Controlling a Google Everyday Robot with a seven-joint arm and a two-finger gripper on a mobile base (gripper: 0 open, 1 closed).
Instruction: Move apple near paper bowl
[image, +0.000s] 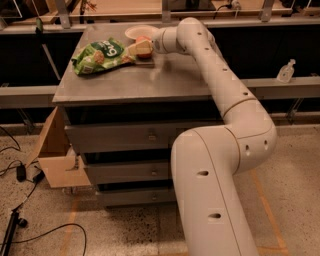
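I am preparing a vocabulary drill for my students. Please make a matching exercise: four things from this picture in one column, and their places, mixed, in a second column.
1 apple
2 paper bowl
3 green snack bag
4 cardboard box

A at the back edge of the cabinet top
B low down, beside the cabinet
C by the open gripper, on the cabinet top
D lying flat on the cabinet top

Pairs: 1-C, 2-A, 3-D, 4-B
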